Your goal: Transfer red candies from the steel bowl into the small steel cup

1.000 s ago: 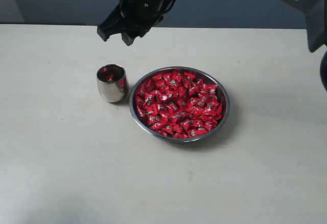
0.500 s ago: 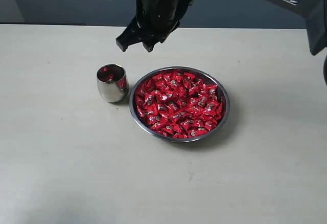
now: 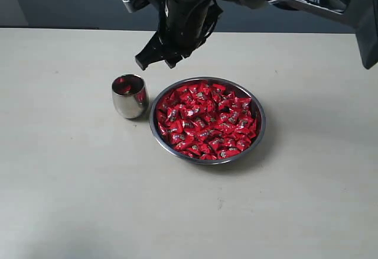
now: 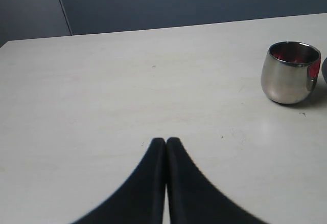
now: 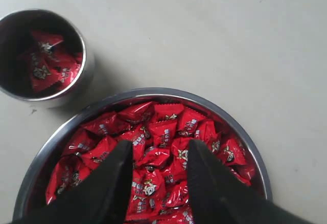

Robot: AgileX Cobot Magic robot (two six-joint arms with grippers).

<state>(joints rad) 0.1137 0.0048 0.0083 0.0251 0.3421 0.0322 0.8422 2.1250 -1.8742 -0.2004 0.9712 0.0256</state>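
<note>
While the left gripper rests pinched together, empty, well apart from the steel bowl, the small steel cup stands just left of it; the right gripper hangs parted, empty, above the bowl's heaped red candies.

A pale beige tabletop runs back to a dark blue-grey wall under soft, even light.

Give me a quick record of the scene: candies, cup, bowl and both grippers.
candies: most heaped in bowl, a few in cup
cup: upright, beside bowl, not touching
bowl: on table, nearly full
right gripper: open, empty, above bowl
left gripper: shut, empty, over table, away from cup
</note>
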